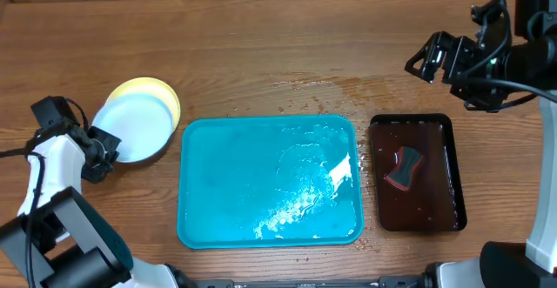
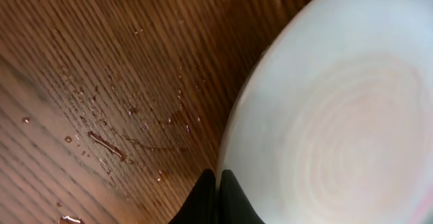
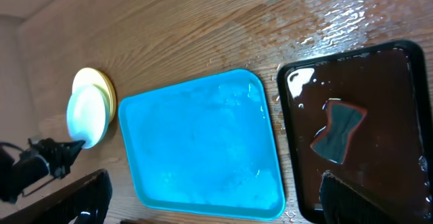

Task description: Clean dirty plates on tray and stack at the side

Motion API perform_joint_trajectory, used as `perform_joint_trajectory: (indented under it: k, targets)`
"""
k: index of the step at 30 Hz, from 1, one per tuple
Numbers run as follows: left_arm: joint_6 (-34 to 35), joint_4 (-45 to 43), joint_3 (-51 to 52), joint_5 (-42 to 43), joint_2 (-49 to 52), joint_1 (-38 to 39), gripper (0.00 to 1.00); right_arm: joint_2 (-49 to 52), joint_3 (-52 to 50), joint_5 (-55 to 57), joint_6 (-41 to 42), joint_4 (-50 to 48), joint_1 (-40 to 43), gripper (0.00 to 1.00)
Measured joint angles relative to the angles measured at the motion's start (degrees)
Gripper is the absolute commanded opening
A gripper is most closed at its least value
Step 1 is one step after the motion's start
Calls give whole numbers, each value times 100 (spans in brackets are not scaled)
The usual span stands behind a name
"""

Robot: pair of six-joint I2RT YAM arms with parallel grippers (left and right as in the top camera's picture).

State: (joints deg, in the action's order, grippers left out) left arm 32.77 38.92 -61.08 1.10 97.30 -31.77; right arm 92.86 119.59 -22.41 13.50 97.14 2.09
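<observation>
Your left gripper (image 2: 216,191), fingers pinching the white plate's rim, sits at the near-left rim of the plates (image 1: 132,127), which are stacked near the table's (image 1: 261,44) left edge, just ahead-right of it. Mid-table, the turquoise tray (image 1: 235,166) holds no plates. Your right gripper (image 1: 428,57), jaws wide apart, hangs by the far right corner, much farther from the stack.

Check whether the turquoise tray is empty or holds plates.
Empty: the tray shows only a water film, and the plates sit stacked on the table to its left.
</observation>
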Motion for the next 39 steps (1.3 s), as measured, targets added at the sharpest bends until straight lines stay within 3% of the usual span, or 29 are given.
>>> perform_joint_trajectory:
  k: [8,11,16,20,27,33,39]
  targets:
    - [15,-20,-411,103,136,0,4,0,0,17,0,-2,-111,100]
    - [17,-15,-627,107,136,2,11,0,0,17,-2,0,-109,100]
    - [17,-15,-822,122,136,59,6,0,0,17,-2,0,-109,100]
    - [17,0,-824,125,136,232,15,0,0,15,2,-2,-111,100]
    - [-59,-131,-824,240,136,599,45,0,0,17,-2,-2,-111,100]
    - [-614,61,-931,538,140,946,69,0,0,306,-90,-39,-111,100]
    - [-1252,702,-1617,627,142,1370,73,0,0,767,-404,-450,-111,100]
